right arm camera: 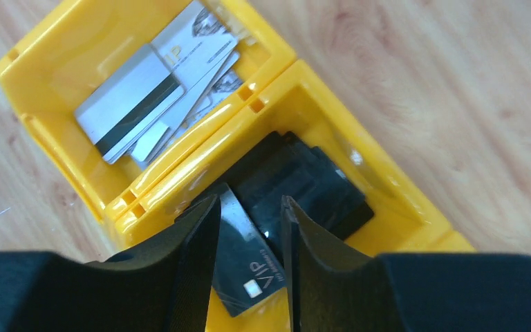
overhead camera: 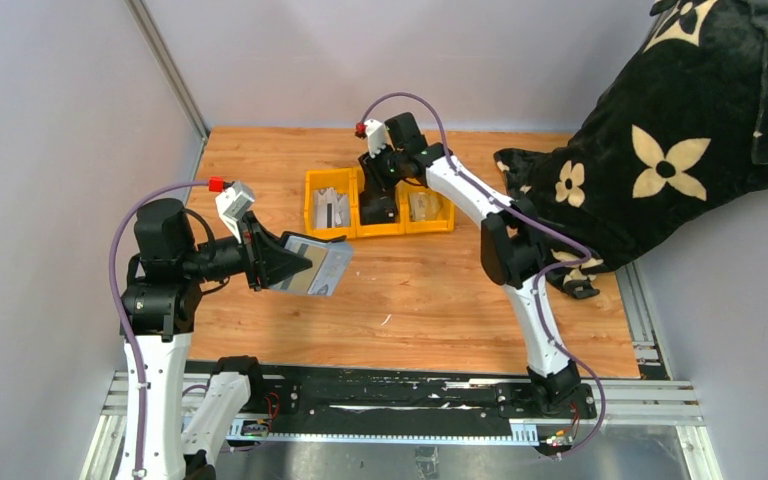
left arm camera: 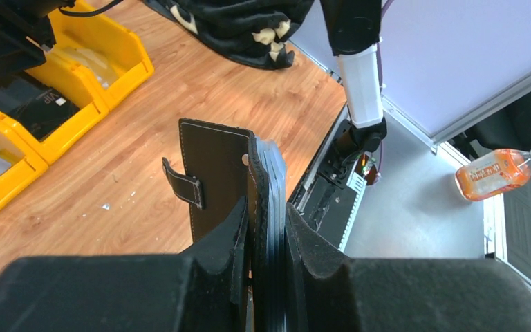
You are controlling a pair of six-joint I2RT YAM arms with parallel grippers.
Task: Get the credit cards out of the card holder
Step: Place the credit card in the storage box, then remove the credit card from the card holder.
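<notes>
Left tool (left arm camera: 266, 221) clamped on card holder (left arm camera: 214, 166), right tool (right arm camera: 249, 207) parted over black card (right arm camera: 245, 263) in yellow tray (right arm camera: 200, 142)

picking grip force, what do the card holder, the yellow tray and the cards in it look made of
Card holder: matte black leather or imitation, going by the stitched edge and strap tab.
Yellow tray: glossy moulded plastic, highlights on its rims.
Cards: thin, stiff, probably plastic; silvery sheen, one with a dark stripe.

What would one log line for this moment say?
left jaws: shut on card holder, held above table | right jaws: open over yellow tray's middle bin | black card: between them
</notes>
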